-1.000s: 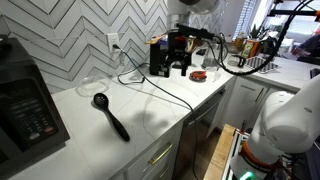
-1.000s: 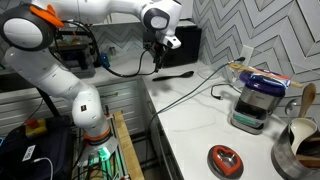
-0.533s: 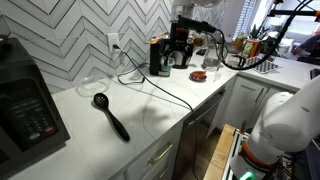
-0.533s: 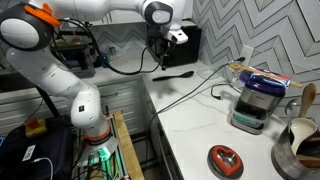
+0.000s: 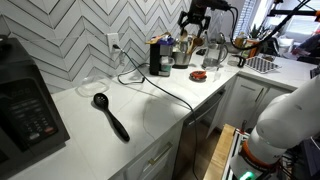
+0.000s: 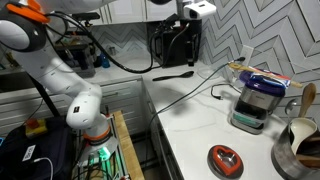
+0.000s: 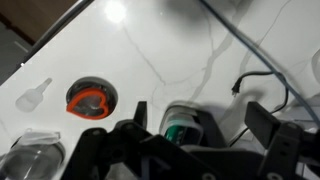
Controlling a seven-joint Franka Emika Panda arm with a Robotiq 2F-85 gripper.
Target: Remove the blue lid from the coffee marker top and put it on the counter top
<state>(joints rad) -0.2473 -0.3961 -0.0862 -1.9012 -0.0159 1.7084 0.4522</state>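
Note:
The coffee maker [image 6: 252,106] stands on the white counter with the blue lid [image 6: 264,80] on its top. It also shows in an exterior view [image 5: 160,56] by the back wall. In the wrist view the coffee maker [image 7: 186,128] lies below, between my fingers, with a teal container in its lower front. My gripper [image 7: 200,115] is open and empty. It hangs high above the counter in both exterior views [image 5: 195,14] [image 6: 195,8], well clear of the lid.
A black ladle [image 5: 111,116] lies on the counter [image 5: 150,105] next to a microwave [image 5: 28,100]. A red heart-shaped object [image 6: 225,158] [image 7: 90,99] sits near the coffee maker. A power cable [image 5: 165,85] crosses the counter. Jars and a dish rack [image 5: 255,62] stand at the far end.
My gripper has risen from well above the counter to the top of the exterior views and shifted along the counter over the coffee maker. It stayed empty.

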